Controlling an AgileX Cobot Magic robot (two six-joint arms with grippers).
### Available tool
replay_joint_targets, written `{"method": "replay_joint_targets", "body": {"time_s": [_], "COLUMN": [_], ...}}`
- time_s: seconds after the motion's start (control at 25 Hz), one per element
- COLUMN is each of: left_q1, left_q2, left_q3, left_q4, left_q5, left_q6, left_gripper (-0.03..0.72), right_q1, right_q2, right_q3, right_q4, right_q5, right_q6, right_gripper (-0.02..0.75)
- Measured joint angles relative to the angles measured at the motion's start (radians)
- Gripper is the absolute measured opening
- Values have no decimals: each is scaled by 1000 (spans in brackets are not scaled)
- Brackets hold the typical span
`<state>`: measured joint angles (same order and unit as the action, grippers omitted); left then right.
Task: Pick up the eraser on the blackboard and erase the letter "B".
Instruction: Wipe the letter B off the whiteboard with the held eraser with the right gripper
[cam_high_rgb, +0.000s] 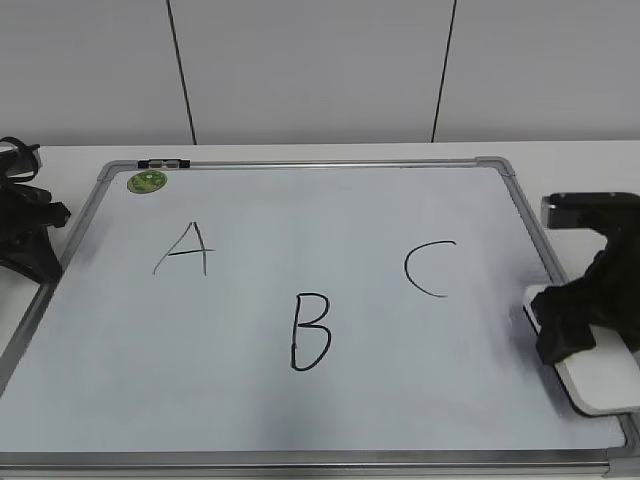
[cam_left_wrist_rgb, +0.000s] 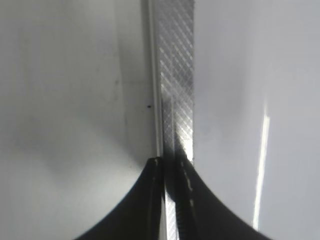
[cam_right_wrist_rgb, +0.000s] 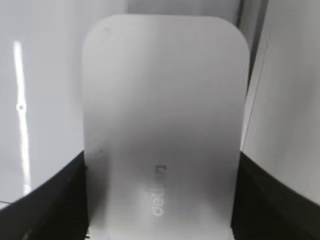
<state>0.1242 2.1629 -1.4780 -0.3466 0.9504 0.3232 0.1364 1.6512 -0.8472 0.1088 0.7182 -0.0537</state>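
Note:
The blackboard (cam_high_rgb: 200, 400) is a white dry-erase board with a grey frame, lying flat. The black letter "B" (cam_high_rgb: 310, 332) is whole at its lower middle. The white eraser (cam_high_rgb: 603, 385) lies at the board's right edge. My right gripper (cam_high_rgb: 566, 333) straddles its far end. In the right wrist view the eraser (cam_right_wrist_rgb: 162, 100) fills the space between the black fingers of the right gripper (cam_right_wrist_rgb: 161, 156), and both fingers touch its sides. My left gripper (cam_high_rgb: 30, 240) rests at the board's left edge. In the left wrist view it (cam_left_wrist_rgb: 170, 162) is shut and empty over the metal frame (cam_left_wrist_rgb: 175, 75).
A black "A" (cam_high_rgb: 183, 250) is at the board's upper left and a black "C" (cam_high_rgb: 430, 268) at its upper right. A green round magnet (cam_high_rgb: 147, 181) sits at the top-left corner beside a small dark clip (cam_high_rgb: 163, 163). A white panelled wall stands behind.

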Motion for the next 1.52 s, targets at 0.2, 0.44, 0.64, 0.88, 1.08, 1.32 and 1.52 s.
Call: {"method": "replay_joint_targets", "body": {"time_s": [0.2, 0.44, 0.64, 0.88, 1.08, 1.32, 1.52], "left_q1": [0, 2, 2, 2, 4, 4, 4], "left_q2": [0, 0, 0, 0, 0, 0, 2], "left_q3": [0, 0, 0, 0, 0, 0, 0], "left_q4": [0, -2, -4, -12, -16, -16, -18], "left_q5": [2, 2, 2, 4, 4, 8, 9], "left_q6": [0, 0, 0, 0, 0, 0, 0], "left_gripper": [32, 32, 32, 32, 32, 32, 32], "right_q1": [70, 272, 386, 413, 413, 413, 413], "right_q2": [-26, 22, 146, 286, 391, 471, 511], "right_q3": [-153, -340, -455, -539, -602, -684, -727], "right_q4": [-10, -10, -10, -10, -12, -16, -31], "right_q5": [137, 186, 199, 200, 191, 189, 196], "right_q6": [-21, -9, -5, -64, -121, -152, -156], "right_gripper": [531, 531, 531, 531, 531, 531, 531]}}
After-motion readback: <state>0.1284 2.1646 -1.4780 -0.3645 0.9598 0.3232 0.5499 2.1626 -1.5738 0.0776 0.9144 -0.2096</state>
